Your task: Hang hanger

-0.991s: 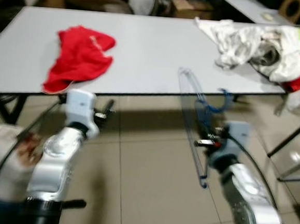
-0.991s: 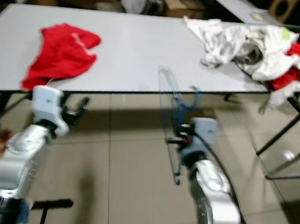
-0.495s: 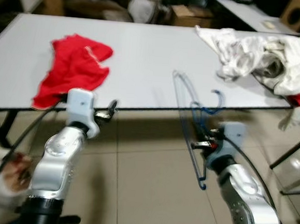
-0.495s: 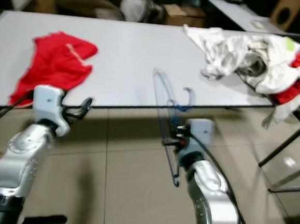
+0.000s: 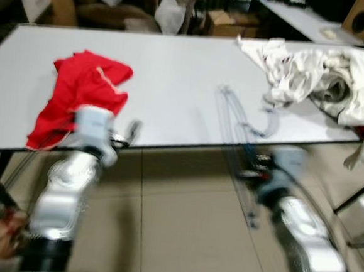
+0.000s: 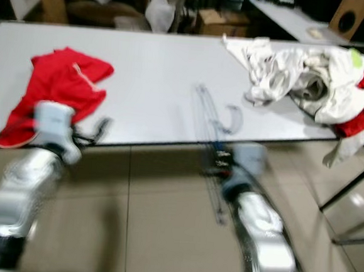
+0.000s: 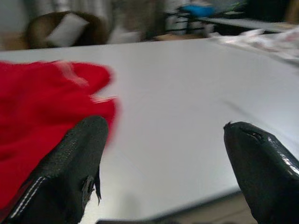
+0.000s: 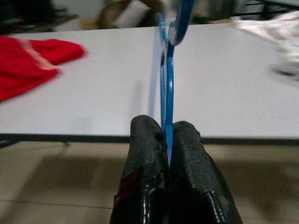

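A: Nearest you, the right gripper (image 8: 167,140) has its two black fingers pressed tight on the thin blue hanger (image 8: 164,79), low on the wire. The hanger stands up from that pinch, hook end over the near edge of the white table (image 5: 174,78).

B: And your left gripper (image 7: 163,154)?

A: Fingers spread wide, holding nothing, sitting at the table's near left edge with the red cloth (image 5: 78,96) just beyond it.

B: What worries you?

A: That pinch is on one narrow wire, so I'd judge the hanger could twist or slip between the pads if you swing it. The head views are smeared with motion, and moving like that near the table edge could knock the hook against it. I also can't see any rail to hang it on, so you may be carrying it a while.

B: Far side?

A: A heap of white clothes (image 5: 313,71) at the far right of the table, with a bit of red cloth (image 6: 360,112) under it. Boxes and furniture beyond, too dim to name.

B: Against a second ago?

A: The whole picture has shifted, so the camera has moved. The grip on the hanger looks the same, the left fingers are still spread, and the blur is heavier now.
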Tool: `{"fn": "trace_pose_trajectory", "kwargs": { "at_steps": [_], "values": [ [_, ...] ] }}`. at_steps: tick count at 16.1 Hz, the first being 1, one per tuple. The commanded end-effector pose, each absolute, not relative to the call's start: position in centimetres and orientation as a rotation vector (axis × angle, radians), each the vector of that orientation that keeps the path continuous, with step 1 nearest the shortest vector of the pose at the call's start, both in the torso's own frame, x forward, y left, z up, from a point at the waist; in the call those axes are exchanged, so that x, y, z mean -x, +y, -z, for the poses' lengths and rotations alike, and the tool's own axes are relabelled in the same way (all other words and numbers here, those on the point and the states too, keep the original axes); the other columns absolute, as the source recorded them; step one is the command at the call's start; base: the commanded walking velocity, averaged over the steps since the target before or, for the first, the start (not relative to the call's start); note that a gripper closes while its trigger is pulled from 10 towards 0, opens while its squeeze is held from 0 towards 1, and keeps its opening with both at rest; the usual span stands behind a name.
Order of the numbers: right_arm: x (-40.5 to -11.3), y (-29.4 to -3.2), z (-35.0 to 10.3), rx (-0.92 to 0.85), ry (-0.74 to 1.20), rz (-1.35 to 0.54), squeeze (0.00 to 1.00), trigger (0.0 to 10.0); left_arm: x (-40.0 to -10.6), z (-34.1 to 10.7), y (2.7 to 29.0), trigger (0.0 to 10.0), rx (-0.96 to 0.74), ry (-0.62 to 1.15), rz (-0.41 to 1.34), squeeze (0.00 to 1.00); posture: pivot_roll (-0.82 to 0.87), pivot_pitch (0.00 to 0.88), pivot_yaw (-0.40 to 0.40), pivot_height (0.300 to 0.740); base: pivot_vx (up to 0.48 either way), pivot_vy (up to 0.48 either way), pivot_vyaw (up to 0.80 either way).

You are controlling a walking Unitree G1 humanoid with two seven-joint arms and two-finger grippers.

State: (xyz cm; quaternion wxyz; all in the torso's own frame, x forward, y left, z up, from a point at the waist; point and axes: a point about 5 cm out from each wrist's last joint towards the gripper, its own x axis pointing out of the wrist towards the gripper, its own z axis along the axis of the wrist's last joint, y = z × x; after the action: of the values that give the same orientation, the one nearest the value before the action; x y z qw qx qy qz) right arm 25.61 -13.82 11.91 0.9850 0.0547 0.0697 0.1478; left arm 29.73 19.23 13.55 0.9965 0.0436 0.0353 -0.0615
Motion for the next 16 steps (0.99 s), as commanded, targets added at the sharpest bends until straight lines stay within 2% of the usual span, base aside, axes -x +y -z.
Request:
{"fn": "trace_pose_trajectory", "kwargs": {
  "at_steps": [1, 9, 10, 16],
  "values": [
    [-25.8, -15.0, -12.4, -0.093, 0.118, -0.258, 0.00, 10.0, -30.1, -14.1, 17.9, 10.0, -0.085, 0.051, 0.169, 0.91, -0.12, 0.000, -0.005, 0.740, 0.330, 0.000, 0.00],
    [-26.0, -16.1, -12.6, -0.065, 0.114, -0.261, 0.00, 10.0, -30.3, -14.1, 17.9, 10.0, -0.088, 0.051, 0.159, 0.91, -0.13, 0.000, -0.010, 0.740, 0.329, 0.000, 0.00],
    [-26.0, -16.2, -12.5, -0.062, 0.118, -0.261, 0.00, 10.0, -30.2, -13.9, 18.2, 10.0, -0.094, 0.055, 0.154, 0.91, -0.13, 0.000, -0.030, 0.740, 0.326, 0.000, 0.00],
    [-26.4, -15.5, -12.6, -0.065, 0.115, -0.296, 0.00, 10.0, -30.5, -14.1, 19.3, 10.0, -0.117, 0.050, 0.118, 0.90, -0.12, 0.000, -0.036, 0.740, 0.329, 0.000, 0.00]
  ]
}}
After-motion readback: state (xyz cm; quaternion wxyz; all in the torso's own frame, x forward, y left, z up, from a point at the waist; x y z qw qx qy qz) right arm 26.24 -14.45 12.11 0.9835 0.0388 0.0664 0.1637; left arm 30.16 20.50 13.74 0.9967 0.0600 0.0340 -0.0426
